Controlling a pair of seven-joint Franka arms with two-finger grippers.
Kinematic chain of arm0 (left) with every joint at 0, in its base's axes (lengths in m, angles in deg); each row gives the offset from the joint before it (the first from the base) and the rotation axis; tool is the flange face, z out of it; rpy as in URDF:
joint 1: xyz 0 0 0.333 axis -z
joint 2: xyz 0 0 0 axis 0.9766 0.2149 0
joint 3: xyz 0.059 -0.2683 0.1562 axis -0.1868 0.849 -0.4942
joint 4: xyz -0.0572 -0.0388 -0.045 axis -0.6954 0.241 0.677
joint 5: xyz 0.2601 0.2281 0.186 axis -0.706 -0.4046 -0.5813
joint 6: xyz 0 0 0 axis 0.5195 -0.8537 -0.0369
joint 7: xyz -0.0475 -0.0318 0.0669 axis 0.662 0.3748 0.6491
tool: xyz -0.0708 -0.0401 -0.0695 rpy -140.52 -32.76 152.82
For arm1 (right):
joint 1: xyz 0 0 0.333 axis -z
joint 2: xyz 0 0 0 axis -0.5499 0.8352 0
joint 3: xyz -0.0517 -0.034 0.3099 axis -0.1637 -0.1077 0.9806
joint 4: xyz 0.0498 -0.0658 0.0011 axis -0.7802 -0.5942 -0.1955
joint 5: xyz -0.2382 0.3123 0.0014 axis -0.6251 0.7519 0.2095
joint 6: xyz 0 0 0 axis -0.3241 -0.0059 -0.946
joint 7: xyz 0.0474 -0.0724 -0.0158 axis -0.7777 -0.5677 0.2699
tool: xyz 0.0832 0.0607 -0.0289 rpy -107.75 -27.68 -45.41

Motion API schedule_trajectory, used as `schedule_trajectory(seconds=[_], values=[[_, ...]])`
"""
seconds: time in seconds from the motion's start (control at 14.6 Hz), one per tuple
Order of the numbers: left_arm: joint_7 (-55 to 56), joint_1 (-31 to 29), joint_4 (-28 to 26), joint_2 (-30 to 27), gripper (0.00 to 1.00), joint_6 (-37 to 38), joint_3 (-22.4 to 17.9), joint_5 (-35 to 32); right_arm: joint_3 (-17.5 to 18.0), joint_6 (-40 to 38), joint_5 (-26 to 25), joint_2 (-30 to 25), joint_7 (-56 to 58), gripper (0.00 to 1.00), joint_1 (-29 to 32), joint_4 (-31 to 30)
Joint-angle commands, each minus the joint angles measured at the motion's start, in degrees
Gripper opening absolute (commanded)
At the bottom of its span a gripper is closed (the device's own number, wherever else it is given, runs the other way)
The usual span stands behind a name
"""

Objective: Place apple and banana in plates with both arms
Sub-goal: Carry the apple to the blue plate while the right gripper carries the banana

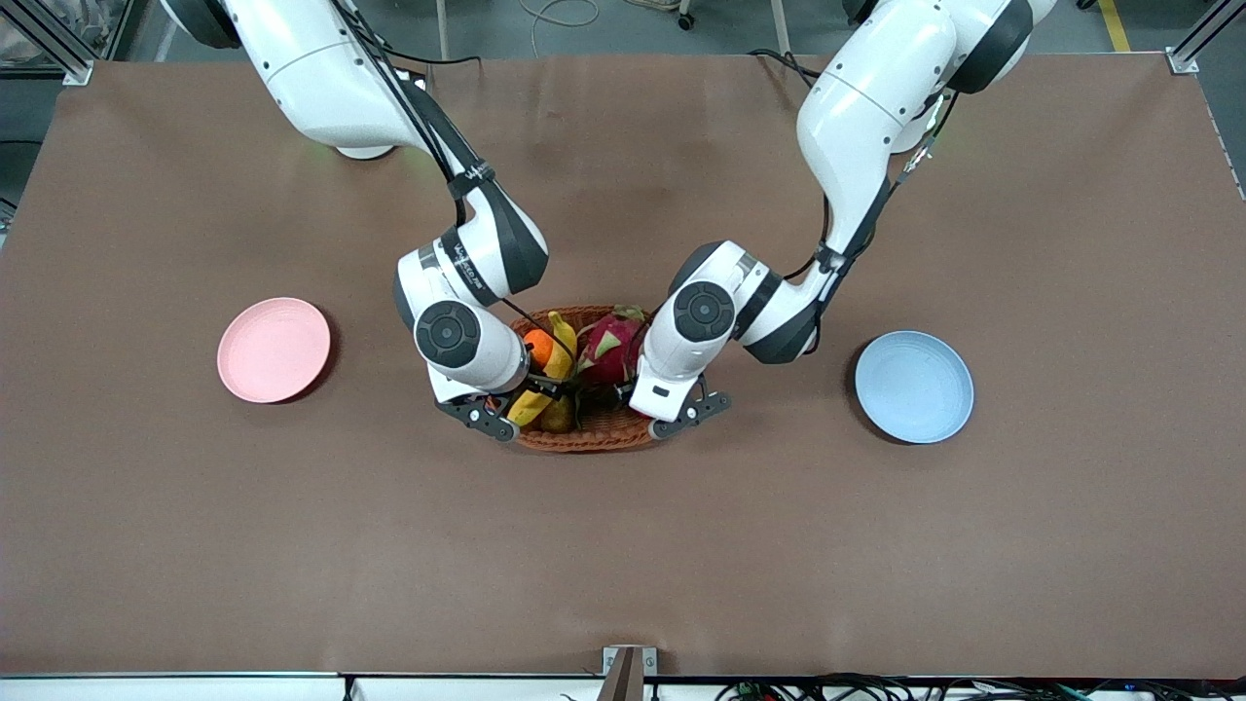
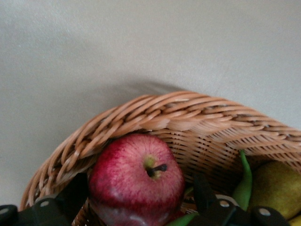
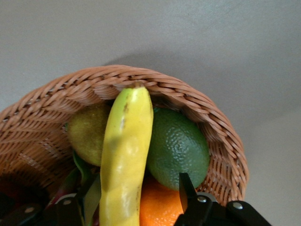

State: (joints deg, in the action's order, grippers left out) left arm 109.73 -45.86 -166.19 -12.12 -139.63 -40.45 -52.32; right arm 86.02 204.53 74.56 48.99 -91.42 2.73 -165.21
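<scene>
The dark red apple lies in the wicker basket, and my left gripper is open with one jaw on each side of it. In the front view my left gripper is at the basket's end toward the left arm, and the apple is hidden under it. The yellow banana lies on other fruit in the basket. My right gripper is open and straddles it. In the front view the banana runs under my right gripper. The pink plate and the blue plate are empty.
The oval basket stands mid-table between the plates and also holds a magenta dragon fruit, an orange, a green citrus and a pear. The pink plate is toward the right arm's end, the blue plate toward the left arm's.
</scene>
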Motion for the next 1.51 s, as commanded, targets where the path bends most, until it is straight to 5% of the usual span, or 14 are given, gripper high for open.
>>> schedule_trajectory(seconds=[0.0, 0.21, 0.34, 0.82, 1.1, 1.44], values=[[1.0, 1.3, 1.3, 1.0, 0.89, 0.3, -0.8, 0.0, -0.4, 1.3, 1.6, 0.8, -1.1, 0.74, -0.5, 0.9], [1.0, 1.1, 1.3, 0.0, 0.52, 0.7, -0.8, 0.0, -0.4, 1.3, 2.0, 0.8, -1.1, 0.73, -0.6, 0.9], [1.1, 0.5, 1.3, -2.5, 0.38, 4.7, -0.9, 0.0, -0.3, 1.4, 2.0, 0.9, -1.1, 0.7, -0.8, 0.9], [-6.8, -8.8, -0.9, -16.5, 0.36, 21.6, -2.5, -0.3, -0.2, 2.9, 2.1, 1.3, -1.0, 0.58, -1.2, 0.9], [-19.7, -19.0, -10.3, -22.0, 0.36, 22.0, -2.4, -3.7, 0.0, 3.0, 2.1, 1.8, -1.0, 0.54, -1.5, 0.9], [-31.0, -29.2, -17.6, -21.2, 0.38, 19.7, -2.3, -4.4, 0.1, 3.0, 2.1, 2.3, -0.9, 0.53, -1.5, 0.9]])
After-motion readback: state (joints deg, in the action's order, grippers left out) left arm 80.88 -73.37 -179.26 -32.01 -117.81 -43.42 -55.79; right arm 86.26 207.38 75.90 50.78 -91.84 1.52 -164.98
